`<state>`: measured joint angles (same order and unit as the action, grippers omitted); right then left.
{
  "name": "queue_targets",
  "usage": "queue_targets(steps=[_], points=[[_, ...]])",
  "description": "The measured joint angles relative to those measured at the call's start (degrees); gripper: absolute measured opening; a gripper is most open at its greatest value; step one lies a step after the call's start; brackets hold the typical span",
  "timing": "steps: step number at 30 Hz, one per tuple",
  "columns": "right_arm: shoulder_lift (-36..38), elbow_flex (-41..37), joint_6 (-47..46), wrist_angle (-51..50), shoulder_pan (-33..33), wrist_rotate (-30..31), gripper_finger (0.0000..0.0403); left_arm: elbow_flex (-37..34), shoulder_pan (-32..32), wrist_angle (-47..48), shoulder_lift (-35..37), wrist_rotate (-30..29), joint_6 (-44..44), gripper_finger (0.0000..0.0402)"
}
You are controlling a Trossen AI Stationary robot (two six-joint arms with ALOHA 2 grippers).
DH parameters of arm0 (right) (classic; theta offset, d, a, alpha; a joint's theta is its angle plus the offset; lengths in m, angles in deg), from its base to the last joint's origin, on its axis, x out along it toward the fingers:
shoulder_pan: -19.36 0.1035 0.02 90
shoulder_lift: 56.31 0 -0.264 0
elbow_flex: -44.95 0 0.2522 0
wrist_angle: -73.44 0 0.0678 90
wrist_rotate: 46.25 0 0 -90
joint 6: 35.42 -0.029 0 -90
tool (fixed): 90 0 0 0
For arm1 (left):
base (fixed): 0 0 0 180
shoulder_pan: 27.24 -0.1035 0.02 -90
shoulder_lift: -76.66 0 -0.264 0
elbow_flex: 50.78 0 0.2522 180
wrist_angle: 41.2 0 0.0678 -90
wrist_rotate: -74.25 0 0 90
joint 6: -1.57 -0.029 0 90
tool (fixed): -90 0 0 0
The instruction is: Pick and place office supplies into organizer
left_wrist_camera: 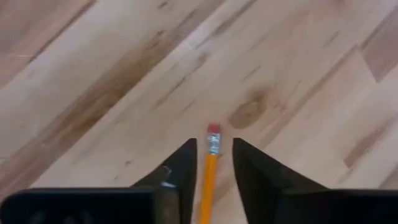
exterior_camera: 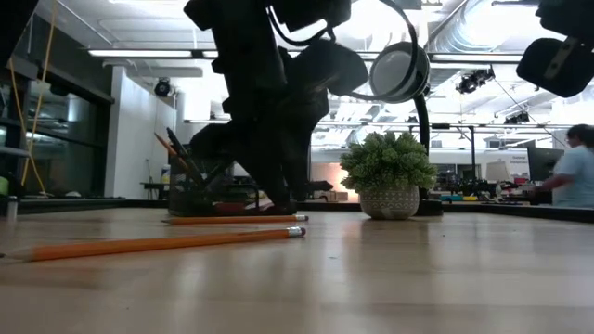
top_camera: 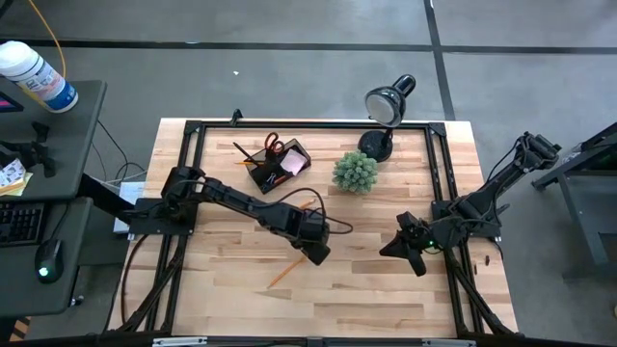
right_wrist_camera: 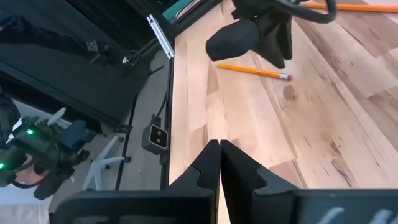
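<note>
Two pencils lie loose on the table (top_camera: 386, 299): the near pencil (top_camera: 282, 273) sits between the left gripper's (left_wrist_camera: 213, 163) spread fingers (unpinched), the second (top_camera: 297, 204) beyond. Right gripper (right_wrist_camera: 219, 155), at 3 o'clock, is pressed together. The organizer (top_camera: 278, 164) stands at 11 o'clock.

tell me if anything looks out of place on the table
Two pencils lie loose on the bare wood instead of in the organizer: one between the left end effector's open fingers, another beside that arm.

Orange pencil (left_wrist_camera: 210, 180) with pink eraser – pale streaked wooden table (left_wrist_camera: 298, 74) – black tool (left_wrist_camera: 211, 163).
</note>
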<state>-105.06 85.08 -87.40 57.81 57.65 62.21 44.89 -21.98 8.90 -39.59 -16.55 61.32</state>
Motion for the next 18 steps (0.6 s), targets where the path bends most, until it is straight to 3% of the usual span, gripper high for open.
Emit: queue_targets(steps=[9, 13, 18], points=[[0.00, 0.00, 0.59, -0.02, -0.03, 0.07, 0.0007, -0.01, -0.01, -2.75, -0.76, -1.31, -1.95, 0.0191], [0.00, 0.00, 0.45, -0.02, -0.03, 0.17, 0.0009, -0.03, -0.01, -3.19, -1.49, -2.29, -2.94, 0.0197], [0.00, 0.01, -0.40, -0.02, -0.06, 0.21, 0.0006, 0.02, 0.01, -2.13, -1.40, -2.84, -4.46, 0.0176]])
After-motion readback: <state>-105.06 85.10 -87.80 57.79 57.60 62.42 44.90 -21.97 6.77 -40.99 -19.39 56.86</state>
